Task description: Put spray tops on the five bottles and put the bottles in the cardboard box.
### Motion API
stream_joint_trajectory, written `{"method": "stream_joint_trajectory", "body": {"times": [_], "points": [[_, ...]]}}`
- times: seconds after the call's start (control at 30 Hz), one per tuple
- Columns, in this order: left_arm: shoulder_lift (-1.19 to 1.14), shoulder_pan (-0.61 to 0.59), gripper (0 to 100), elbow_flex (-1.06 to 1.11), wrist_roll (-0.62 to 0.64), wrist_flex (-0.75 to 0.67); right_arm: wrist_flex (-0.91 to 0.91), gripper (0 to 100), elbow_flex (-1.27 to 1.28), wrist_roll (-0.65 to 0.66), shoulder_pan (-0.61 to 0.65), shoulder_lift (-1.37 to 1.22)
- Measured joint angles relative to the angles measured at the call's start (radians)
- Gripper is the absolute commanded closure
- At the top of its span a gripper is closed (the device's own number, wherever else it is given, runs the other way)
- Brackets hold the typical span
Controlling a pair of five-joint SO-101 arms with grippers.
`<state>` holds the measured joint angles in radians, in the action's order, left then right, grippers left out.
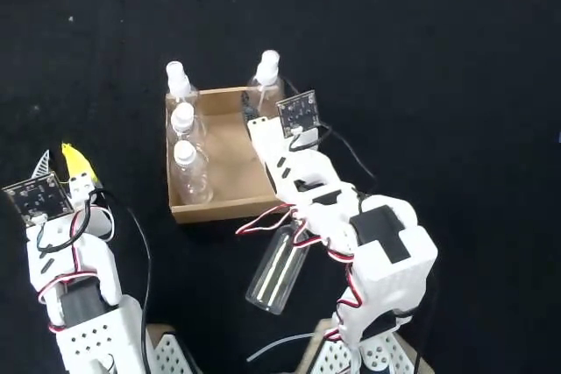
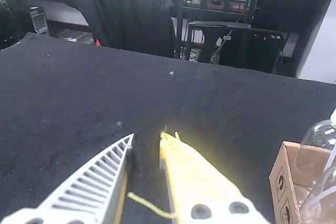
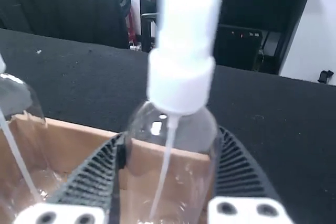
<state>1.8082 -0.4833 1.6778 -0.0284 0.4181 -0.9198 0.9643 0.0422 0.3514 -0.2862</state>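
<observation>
The open cardboard box [image 1: 230,208] sits mid-table. Three clear bottles with white spray tops [image 1: 182,118] stand along its left wall. A fourth topped bottle [image 1: 267,74] stands at the box's far right corner, and my right gripper [image 1: 260,105] is opening around it. The right wrist view has its black fingers [image 3: 97,171] on both sides of that bottle [image 3: 173,145], over the box wall [image 3: 68,135]. Another clear bottle [image 1: 279,265] lies on the cloth beside the right arm, its neck hidden under the arm. My left gripper [image 1: 60,164] [image 2: 147,140] rests left of the box, slightly open and holding nothing.
Black cloth covers the table [image 1: 438,85]. A thin white tube [image 1: 272,348] lies near the front edge between the arm bases. In the left wrist view the box corner [image 2: 286,182] and a bottle [image 2: 317,140] sit beside the gripper. Chairs and desks stand beyond the far edge.
</observation>
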Motion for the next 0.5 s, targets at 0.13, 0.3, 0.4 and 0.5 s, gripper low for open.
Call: {"method": "stream_joint_trajectory", "body": {"times": [0.13,0.3,0.4,0.5], "points": [[0.000,0.000,94,0.000,0.000,0.000,0.017,87.1,0.000,0.000,0.000,0.000],[0.000,0.000,94,0.000,0.000,0.000,0.017,87.4,0.000,0.000,0.000,0.000],[0.000,0.000,94,0.000,0.000,0.000,0.017,87.4,0.000,0.000,0.000,0.000],[0.000,0.000,94,0.000,0.000,0.000,0.021,87.4,0.000,0.008,0.000,0.000]]}}
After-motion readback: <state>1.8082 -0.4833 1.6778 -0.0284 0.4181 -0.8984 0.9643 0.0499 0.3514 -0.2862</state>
